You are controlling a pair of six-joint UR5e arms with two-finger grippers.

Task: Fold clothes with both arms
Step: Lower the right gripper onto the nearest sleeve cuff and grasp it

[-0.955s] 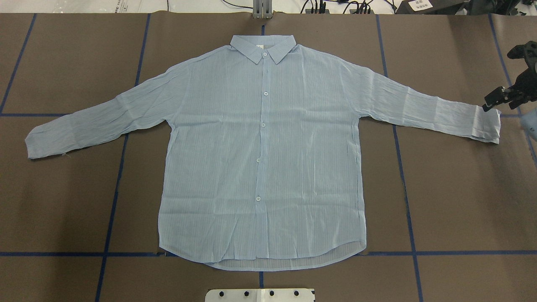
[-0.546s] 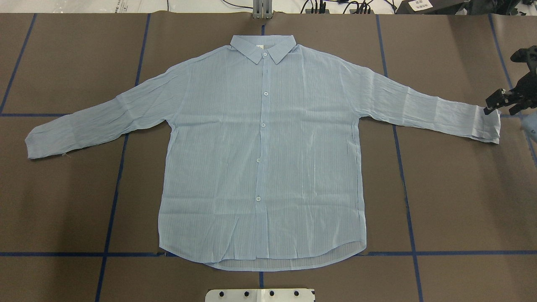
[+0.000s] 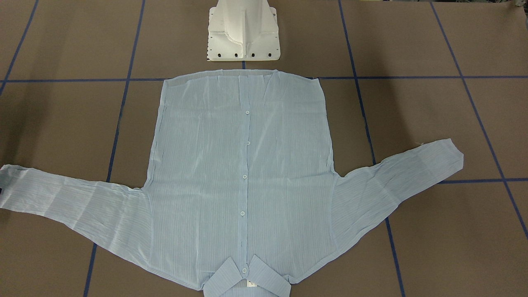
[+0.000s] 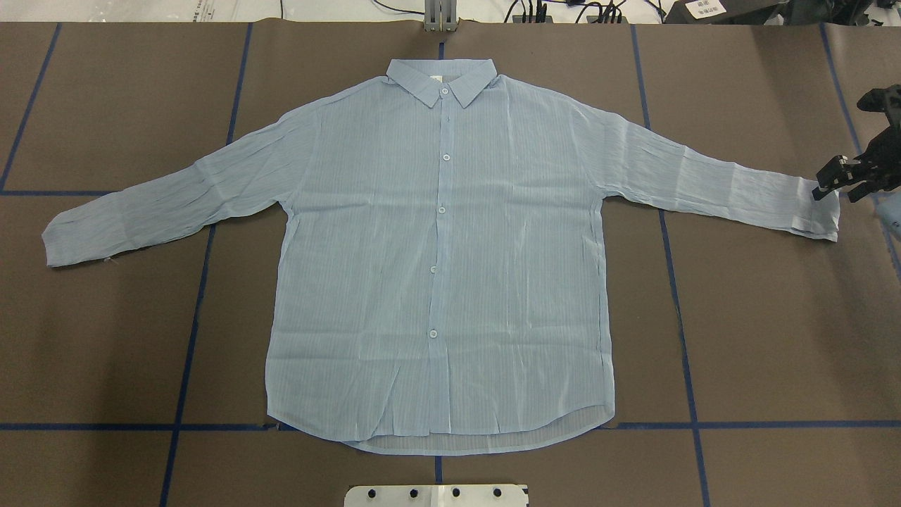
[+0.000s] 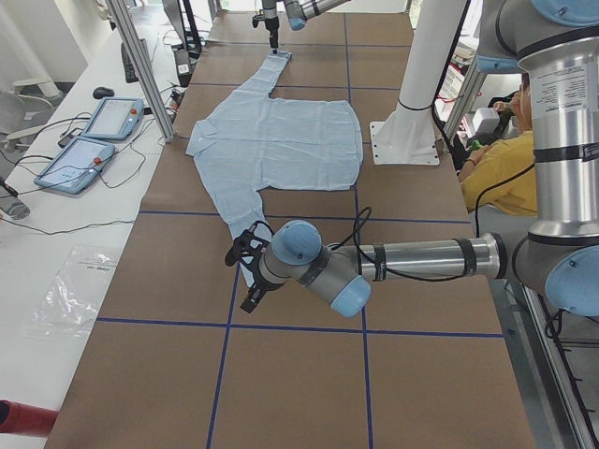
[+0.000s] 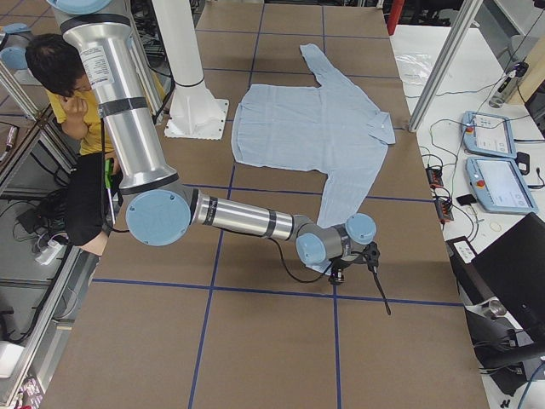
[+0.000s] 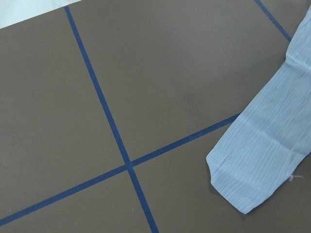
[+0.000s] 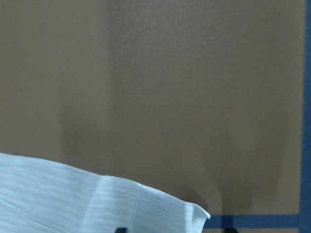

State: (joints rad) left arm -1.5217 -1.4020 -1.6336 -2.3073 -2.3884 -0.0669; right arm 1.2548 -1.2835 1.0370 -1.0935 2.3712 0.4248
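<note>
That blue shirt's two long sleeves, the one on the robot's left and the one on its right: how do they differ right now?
The right sleeve has the right gripper at its cuff's edge; the left sleeve has its cuff off to one side in the left wrist view, the left gripper near it. The left sleeve slants more toward the robot than the right sleeve. Both lie spread out, unfolded, on the brown table.

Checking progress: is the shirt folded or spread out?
Spread out: the shirt lies flat, front up, both sleeves extended sideways, nothing folded over.
</note>
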